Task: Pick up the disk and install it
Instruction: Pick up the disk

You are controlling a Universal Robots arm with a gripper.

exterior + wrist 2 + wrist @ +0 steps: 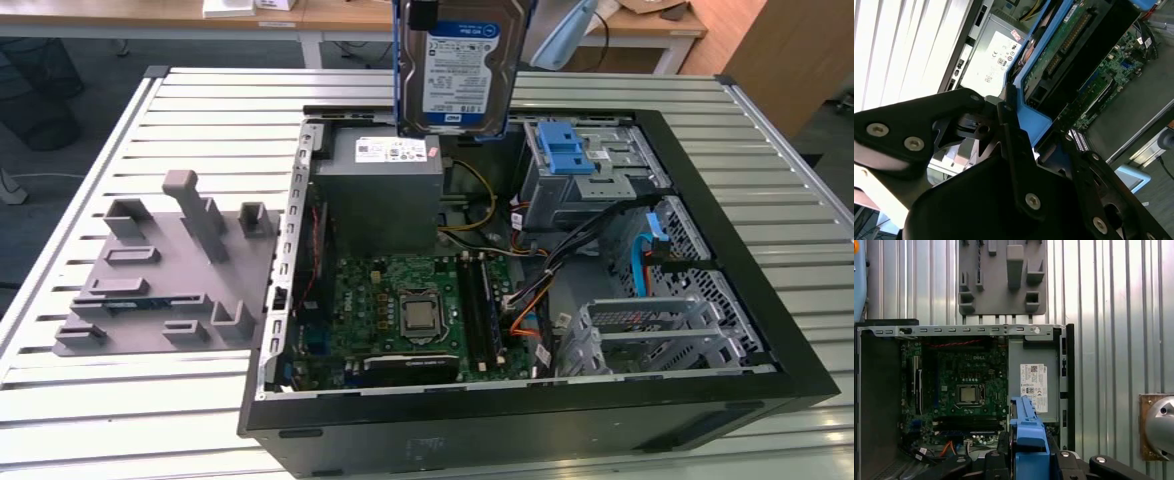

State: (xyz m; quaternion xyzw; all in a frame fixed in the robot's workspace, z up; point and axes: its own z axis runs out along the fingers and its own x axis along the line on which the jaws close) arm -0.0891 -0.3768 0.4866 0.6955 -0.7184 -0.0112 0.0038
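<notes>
The disk (461, 65), a silver drive with a white-and-blue label in a blue carrier frame, hangs upright in the exterior view. It is above the far end of the open computer case (747, 300), over the grey power supply box (380, 190). In the first wrist view my gripper (1029, 462) is shut on the blue carrier of the disk (1029, 432), with black fingers on both sides. The second wrist view shows the disk (1036, 117) edge-on, its green circuit board facing out, clamped in my gripper (1041, 142).
The case lies open on a slatted white table (107, 140), with the motherboard (414, 310), cables and metal drive cages (667, 330) inside. A blue-latched bay (561, 150) sits at the far end. A grey fixture plate (174, 270) lies on the exterior view's left.
</notes>
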